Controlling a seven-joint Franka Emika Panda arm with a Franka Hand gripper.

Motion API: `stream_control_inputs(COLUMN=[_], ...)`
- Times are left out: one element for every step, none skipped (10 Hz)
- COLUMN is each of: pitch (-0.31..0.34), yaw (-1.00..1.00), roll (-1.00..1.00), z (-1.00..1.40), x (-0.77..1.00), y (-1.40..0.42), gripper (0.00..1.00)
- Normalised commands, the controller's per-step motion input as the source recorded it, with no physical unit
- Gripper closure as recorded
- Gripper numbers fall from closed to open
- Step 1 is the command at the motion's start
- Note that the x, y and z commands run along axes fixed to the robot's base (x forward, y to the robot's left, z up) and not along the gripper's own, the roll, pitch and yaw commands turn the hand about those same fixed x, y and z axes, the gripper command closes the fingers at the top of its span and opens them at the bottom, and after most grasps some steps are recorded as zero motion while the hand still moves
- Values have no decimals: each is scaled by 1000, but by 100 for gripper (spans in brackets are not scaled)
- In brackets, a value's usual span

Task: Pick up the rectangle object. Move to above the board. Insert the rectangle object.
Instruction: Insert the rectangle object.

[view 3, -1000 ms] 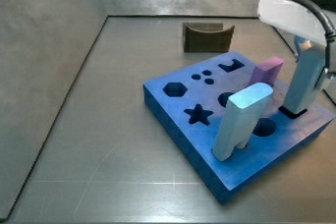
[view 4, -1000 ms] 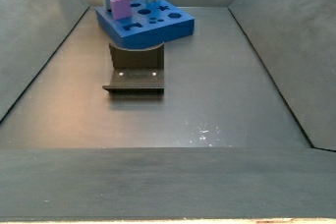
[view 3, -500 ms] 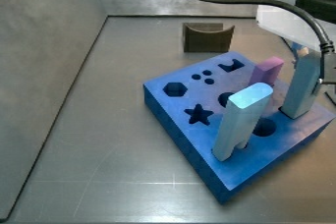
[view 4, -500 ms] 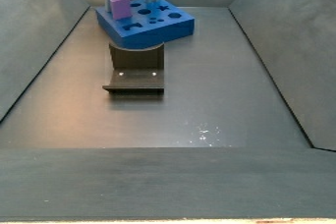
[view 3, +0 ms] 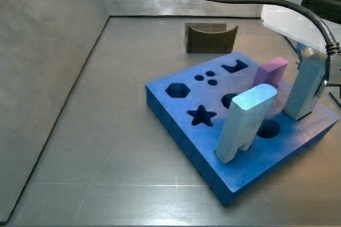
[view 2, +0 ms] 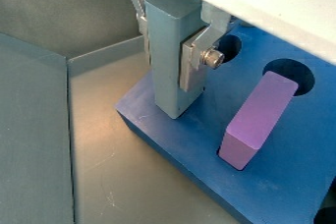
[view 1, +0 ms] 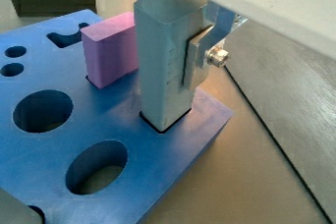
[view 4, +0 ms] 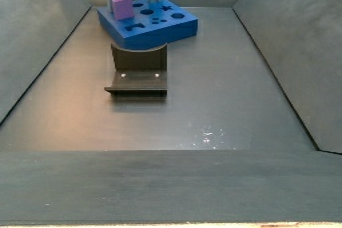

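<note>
The rectangle object (view 1: 164,66) is a pale sky-blue bar standing upright, its lower end in a dark square slot at a corner of the royal-blue board (view 1: 132,164). My gripper (view 1: 171,46) is shut on the bar's upper part, and one silver finger (view 1: 197,59) lies flat against its side. Both also show in a wrist view, the bar (view 2: 168,71) and the finger (view 2: 192,59) over the board (view 2: 197,164). In a side view the gripper (view 3: 309,57) holds the bar (view 3: 308,90) at the board's (view 3: 197,139) right corner.
A short pink block (view 3: 270,72) stands in the board beside the bar, and it also shows in both wrist views (view 1: 112,49) (view 2: 256,120). A thicker pale post with a rounded top (view 3: 246,121) stands at the board's front. The fixture (view 3: 209,38) stands behind the board. Grey walls enclose the floor.
The gripper and the bar have moved slightly down towards the board. Nothing else has moved.
</note>
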Motion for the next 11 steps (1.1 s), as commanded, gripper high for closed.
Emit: stream_control_inputs(pitch=[597,909,680,23,31,149,277,291,286,234,229], yaw=[-26,-146,-91,29,0,-14,-66,-140,-143,-203,-220], roll=[277,286,0,0,0,0,126,203,200,106,83], z=[0,17,0,-60,0,-280,-849,-849,-854,-909,-929], x=[271,260,360,0,29,317,457,566,589,617,629], y=[-111,-120,-66,0,0,0,-69,-86,-91,-126,-134], gripper=[100,100,100,100,100,100,100,100,100,100,100])
